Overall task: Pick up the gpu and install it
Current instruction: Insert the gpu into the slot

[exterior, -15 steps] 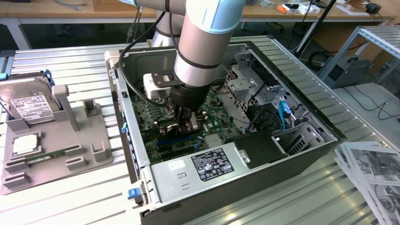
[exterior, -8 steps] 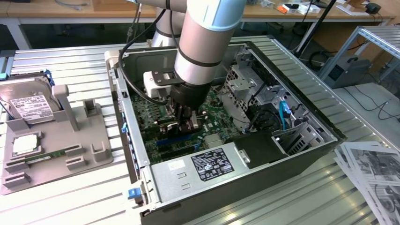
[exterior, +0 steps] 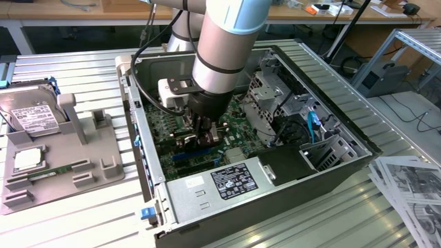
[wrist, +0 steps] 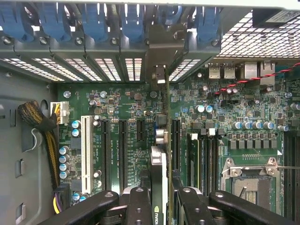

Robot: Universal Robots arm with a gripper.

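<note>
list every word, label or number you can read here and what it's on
"nVIDI", running out of view: on the gpu.
White slot lettering on the motherboard: too small to read.
Black label on the power supply: too small to read.
White label on the hard drive: blurred, unreadable.

A wooden workbench (exterior: 34, 13) spans twelve o'clock, an aluminium frame (exterior: 416, 37) at two, slatted metal tabletop (exterior: 69, 67) below.
</note>
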